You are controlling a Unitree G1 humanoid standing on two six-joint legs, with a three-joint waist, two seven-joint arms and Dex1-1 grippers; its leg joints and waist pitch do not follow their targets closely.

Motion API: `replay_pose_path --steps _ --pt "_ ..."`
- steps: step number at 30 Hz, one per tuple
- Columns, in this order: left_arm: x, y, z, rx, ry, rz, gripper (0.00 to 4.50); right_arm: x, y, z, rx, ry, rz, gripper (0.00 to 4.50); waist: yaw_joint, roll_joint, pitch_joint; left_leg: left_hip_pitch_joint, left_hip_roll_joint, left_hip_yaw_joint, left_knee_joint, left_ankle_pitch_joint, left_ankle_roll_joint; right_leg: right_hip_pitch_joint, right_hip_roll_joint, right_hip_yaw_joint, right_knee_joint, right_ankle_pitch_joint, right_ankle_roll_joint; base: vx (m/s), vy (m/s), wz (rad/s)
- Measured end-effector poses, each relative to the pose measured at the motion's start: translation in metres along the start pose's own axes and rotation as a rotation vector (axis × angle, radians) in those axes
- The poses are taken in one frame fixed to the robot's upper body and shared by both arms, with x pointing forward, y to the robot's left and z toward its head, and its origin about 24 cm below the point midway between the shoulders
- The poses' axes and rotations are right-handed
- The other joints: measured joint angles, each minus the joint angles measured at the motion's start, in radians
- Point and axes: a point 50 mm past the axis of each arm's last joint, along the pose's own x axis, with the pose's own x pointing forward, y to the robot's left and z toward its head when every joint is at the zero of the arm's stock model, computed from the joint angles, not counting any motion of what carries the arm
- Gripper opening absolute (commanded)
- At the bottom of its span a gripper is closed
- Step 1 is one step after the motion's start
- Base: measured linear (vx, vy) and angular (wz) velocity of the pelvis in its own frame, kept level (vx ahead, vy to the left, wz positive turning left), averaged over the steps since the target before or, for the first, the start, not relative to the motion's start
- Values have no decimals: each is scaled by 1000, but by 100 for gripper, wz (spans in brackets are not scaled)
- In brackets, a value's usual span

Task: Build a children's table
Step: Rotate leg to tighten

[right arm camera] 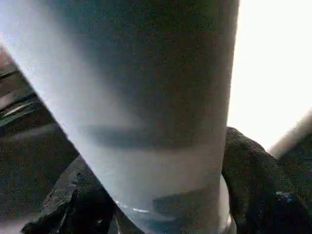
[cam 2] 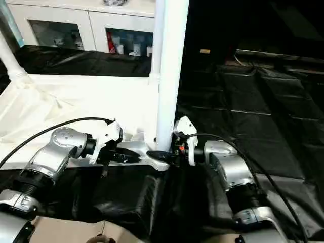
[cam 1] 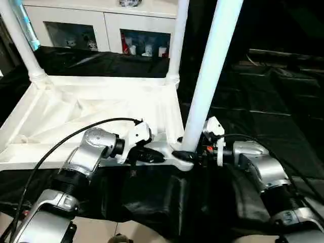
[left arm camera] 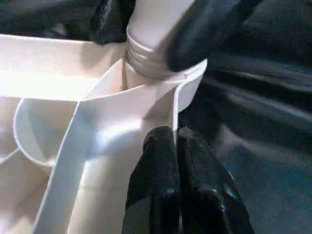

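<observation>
The children's table (cam 1: 91,114) lies upside down on the black-sheeted bench (cam 1: 263,106), ribbed underside up, with two legs standing in the far corner sockets and a white cabinet (cam 1: 101,25) behind. A third leg (cam 1: 210,76) stands at the near right corner socket (left arm camera: 187,85), leaning slightly; its ridged end shows above the socket rim, so in my judgement it is not fully seated. The right gripper (cam 1: 188,155) has its jaws set around the base of this leg, one finger on each side; whether they press firmly cannot be told. The left gripper (left arm camera: 178,146), one finger on each side, grips the near rim wall beside that socket. Principal risk: the long leg tips or pops out if the right hold loosens before it seats. Secondary risk: the tabletop slides on the slick sheet, since the left fingertips grip a narrow edge and may slip off.
</observation>
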Motion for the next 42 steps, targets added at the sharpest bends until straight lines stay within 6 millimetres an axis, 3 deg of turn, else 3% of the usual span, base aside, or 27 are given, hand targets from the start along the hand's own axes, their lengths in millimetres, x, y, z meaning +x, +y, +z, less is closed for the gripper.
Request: replay_pose_path --steps 5,8,11,13,14,22,29,32,41,42 --pt "16 14 8 -43 -1 177 0 27 -14 8 63 -67 -325 261 -22 0 0 3 0 0 0 0 0 1 0 0 1 0 0 0 0 0" --pt "29 17 15 -62 -8 249 0 34 -21 13 98 -86 -484 261 -26 0 0 3 0 0 0 0 0 2 0 0 0 0 0 0 0 0" --pt "34 18 18 -65 -10 285 0 38 -21 14 104 -110 -538 261 -26 1 -1 2 0 0 -1 0 0 1 0 0 0 0 -1 0 0 0" --pt "35 18 19 -64 -14 292 0 37 -22 14 105 -125 -545 326 -22 1 -1 2 0 0 -3 0 0 1 0 0 0 3 -5 0 0 0" --pt "36 18 19 -64 -15 292 0 37 -22 14 106 -128 -544 326 -21 1 -1 2 0 0 -3 0 0 1 0 0 0 3 -5 0 0 0" --pt "32 16 17 -40 -17 247 0 29 -21 10 29 -84 -398 384 -17 1 0 1 0 0 -3 0 0 1 0 0 0 3 -5 0 0 0" --pt "29 13 15 -2 -13 190 0 10 -21 5 -87 4 -258 384 -11 1 0 1 0 0 -3 0 0 1 0 0 -1 3 -5 0 0 0" --pt "24 7 13 19 -15 114 0 -8 -18 1 -136 40 -134 384 -4 1 0 0 0 0 -3 0 0 1 0 0 -1 2 -4 0 0 0" --pt "9 -5 7 64 -7 -52 0 -25 -5 0 -154 94 118 384 14 1 0 -2 0 0 -1 0 0 0 0 0 0 2 -4 0 0 0" --pt "8 -6 6 64 -6 -60 0 -25 -4 0 -151 98 128 368 14 1 0 -2 0 0 -1 0 0 0 0 0 0 2 -4 0 0 0"
